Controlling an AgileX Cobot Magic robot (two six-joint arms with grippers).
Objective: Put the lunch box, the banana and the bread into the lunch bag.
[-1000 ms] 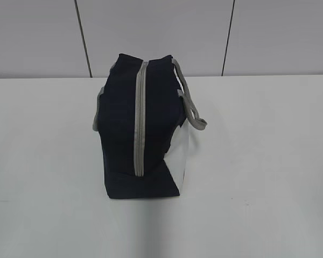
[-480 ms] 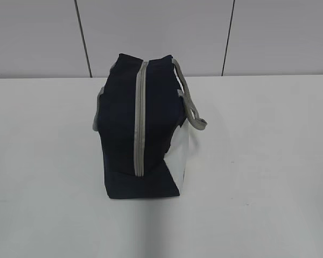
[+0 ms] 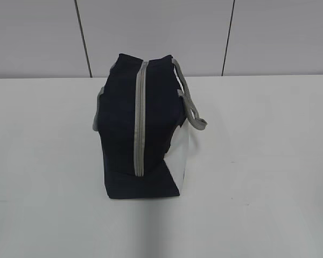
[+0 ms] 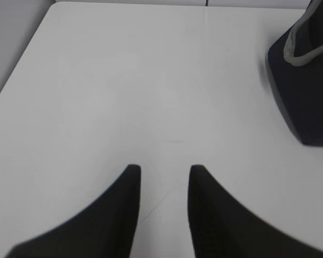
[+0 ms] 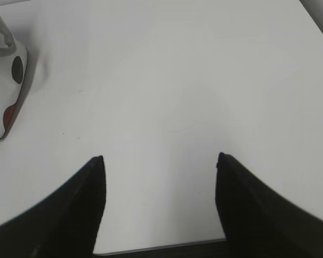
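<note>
The navy lunch bag (image 3: pixel 121 123) stands on the white table with its grey zipper (image 3: pixel 140 118) shut along the top and front. Its white side panel (image 3: pixel 182 156) faces right and a grey strap handle (image 3: pixel 189 105) hangs over that side. The left wrist view shows its navy corner (image 4: pixel 307 102) at the right; the right wrist view shows its white, spotted panel (image 5: pixel 2 91) at the left. My left gripper (image 4: pixel 164 169) and my right gripper (image 5: pixel 160 158) are open and empty above bare table. The lunch box, banana and bread are out of view.
The white table (image 3: pixel 258 161) runs back to a grey panelled wall (image 3: pixel 161 32). Its left edge (image 4: pixel 21 59) shows in the left wrist view and its near edge (image 5: pixel 161 244) in the right wrist view. Neither arm shows in the exterior view.
</note>
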